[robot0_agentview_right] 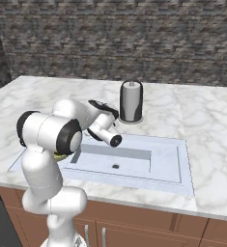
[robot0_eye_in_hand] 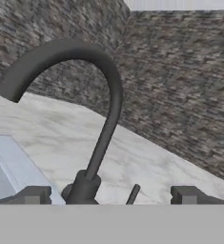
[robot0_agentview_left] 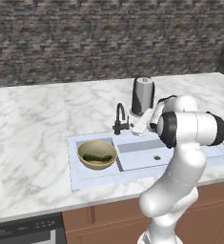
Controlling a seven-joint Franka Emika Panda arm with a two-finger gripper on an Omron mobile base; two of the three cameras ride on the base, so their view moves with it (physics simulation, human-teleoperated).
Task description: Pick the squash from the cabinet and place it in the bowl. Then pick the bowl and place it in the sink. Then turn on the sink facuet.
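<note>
The yellowish-tan bowl sits in the left end of the pale sink, and the dark green squash lies inside it. At the sink's back rim stands the black faucet. My gripper hovers just right of it, pointing at it. In the hand view the gooseneck spout arches up right in front, with its dark base and thin lever low between my fingertips. The gripper is open and holds nothing. The cabinet is below the counter.
A tall grey canister stands on the white marble counter right behind my hand. A dark brick wall closes the back. Wooden drawer fronts run below the counter, and a dark appliance sits at lower left.
</note>
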